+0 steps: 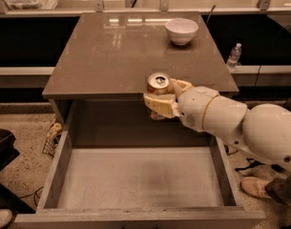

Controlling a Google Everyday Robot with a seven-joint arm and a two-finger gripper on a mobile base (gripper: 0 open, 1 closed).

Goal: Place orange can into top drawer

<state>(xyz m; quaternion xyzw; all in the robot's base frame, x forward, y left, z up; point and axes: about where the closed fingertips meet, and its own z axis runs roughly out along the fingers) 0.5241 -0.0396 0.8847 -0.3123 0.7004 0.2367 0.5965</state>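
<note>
My gripper (pixel 160 97) is shut on the orange can (pixel 159 84), which stands upright with its silver pull-tab top showing. It holds the can in the air over the front edge of the cabinet top, just above the back of the top drawer (pixel 140 175). The drawer is pulled wide open below, with a pale speckled grey floor and thick side walls, and nothing lies in it. My white arm reaches in from the right.
A white bowl (pixel 181 30) stands at the back right of the brown cabinet top (pixel 107 56). A plastic water bottle (pixel 233 57) stands on a ledge to the right. A person's shoe (pixel 254 187) is on the floor at the right.
</note>
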